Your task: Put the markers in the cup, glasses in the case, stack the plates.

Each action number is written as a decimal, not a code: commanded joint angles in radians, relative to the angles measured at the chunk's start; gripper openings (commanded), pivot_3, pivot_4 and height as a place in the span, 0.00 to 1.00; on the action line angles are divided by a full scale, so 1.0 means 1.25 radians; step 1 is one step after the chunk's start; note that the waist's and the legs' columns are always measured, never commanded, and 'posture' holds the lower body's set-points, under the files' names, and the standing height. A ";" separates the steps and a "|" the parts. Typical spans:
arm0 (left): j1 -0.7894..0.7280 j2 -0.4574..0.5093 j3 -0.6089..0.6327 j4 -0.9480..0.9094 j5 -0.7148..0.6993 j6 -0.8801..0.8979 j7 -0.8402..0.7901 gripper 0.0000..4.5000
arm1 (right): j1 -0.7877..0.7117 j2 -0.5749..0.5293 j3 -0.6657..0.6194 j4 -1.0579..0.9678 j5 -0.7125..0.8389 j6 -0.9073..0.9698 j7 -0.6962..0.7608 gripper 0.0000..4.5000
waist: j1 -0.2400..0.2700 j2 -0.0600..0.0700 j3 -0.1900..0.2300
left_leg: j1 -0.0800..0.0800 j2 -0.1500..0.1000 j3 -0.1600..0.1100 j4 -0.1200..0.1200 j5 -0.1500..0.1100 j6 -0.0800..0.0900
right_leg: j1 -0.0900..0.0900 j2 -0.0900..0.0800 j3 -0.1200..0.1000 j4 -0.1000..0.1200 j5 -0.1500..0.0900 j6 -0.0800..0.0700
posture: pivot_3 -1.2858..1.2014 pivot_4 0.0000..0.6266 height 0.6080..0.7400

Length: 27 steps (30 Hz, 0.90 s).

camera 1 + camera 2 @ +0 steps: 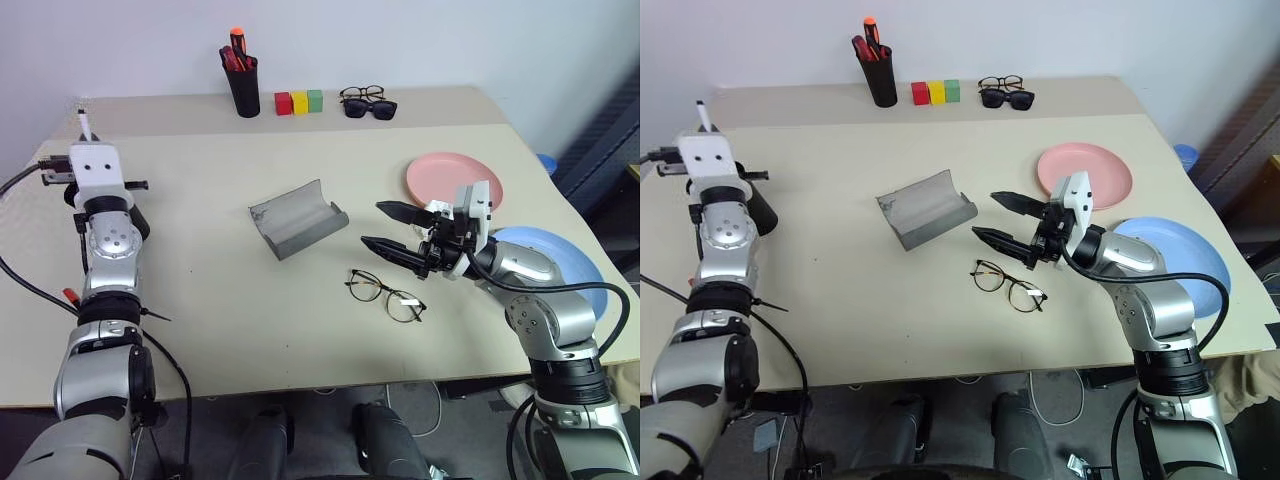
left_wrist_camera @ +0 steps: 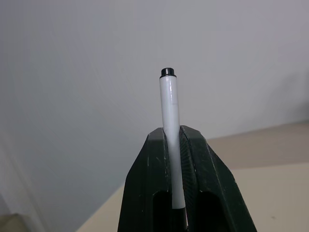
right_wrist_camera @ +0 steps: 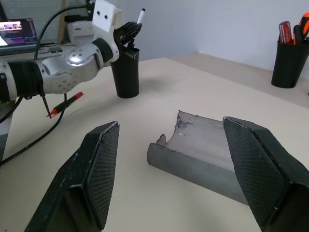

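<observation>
A beige worktop (image 1: pixel 220 300) carries the things of the task. The left claw (image 2: pixel 175 145) is pressed together on a marker (image 2: pixel 171 140), whose white barrel rises between the two black fingers and ends in a small black tip; in the right wrist view this claw is seen just above the rim of the cup (image 3: pixel 125 72), which stands upright near the worktop's left edge, with the marker's tip poking up over it. A second marker (image 3: pixel 65 104), red-capped, lies flat on the worktop near the cup, beside the left arm. The right claw (image 1: pixel 385 228) is spread wide and holds nothing; it hangs above the worktop between the case (image 1: pixel 297 218) and the plates, its fingers pointing toward the case. The case lies open near the middle of the worktop, its grey hollow turned upward. The glasses (image 1: pixel 385 295) lie flat, lenses down toward the front edge, just in front of the right claw and apart from the case. The pink plate (image 1: pixel 440 175) rests on the worktop behind the right arm, and the blue plate (image 1: pixel 565 265) lies to the right of it, partly covered by that arm; the two are not stacked. At the back edge a black pen holder (image 1: pixel 242 85) with red and orange pens, three coloured blocks (image 1: pixel 299 101) and two further pairs of spectacles (image 1: pixel 367 102) are seen.
</observation>
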 commanded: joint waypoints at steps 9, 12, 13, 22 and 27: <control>0.080 -0.046 0.068 -0.273 -0.175 0.146 -0.059 0.58 | -0.023 -0.013 -0.021 -0.033 0.023 0.015 0.001 0.77 | 0.000 0.000 0.000 | 0.000 0.000 0.000 0.000 0.000 0.000 | 0.000 0.000 0.000 0.001 0.000 0.000 | 0.52 0.24 1.00; 0.141 -0.071 0.126 -0.525 -0.340 0.445 -0.054 0.58 | -0.025 -0.021 -0.020 -0.029 0.029 0.022 0.020 0.77 | -0.002 0.000 0.000 | 0.000 0.001 0.000 0.000 0.000 0.000 | 0.000 0.000 0.000 0.000 0.000 0.000 | 0.52 0.24 1.00; 0.171 -0.068 0.166 -0.628 -0.436 0.585 -0.031 0.58 | -0.021 -0.030 -0.017 -0.030 0.037 0.031 0.038 0.77 | -0.004 0.000 0.000 | 0.000 0.001 0.000 0.000 0.000 0.000 | 0.000 0.000 0.000 0.000 0.000 0.000 | 0.52 0.24 1.00; 0.457 0.012 0.476 -0.962 -1.137 1.239 0.234 0.58 | -0.003 -0.072 0.033 -0.016 0.074 0.054 0.209 0.77 | -0.020 0.000 0.000 | 0.003 0.002 -0.003 0.002 -0.001 0.001 | 0.000 0.000 0.001 0.008 -0.002 0.000 | 0.52 0.24 1.00; 0.587 -0.027 0.467 -1.023 -1.208 1.226 0.427 0.58 | -0.032 -0.042 0.064 0.023 0.061 0.021 0.266 0.77 | -0.016 -0.001 0.000 | 0.003 0.003 -0.004 0.004 0.000 -0.001 | 0.001 0.000 0.001 0.007 -0.004 -0.004 | 0.52 0.24 1.00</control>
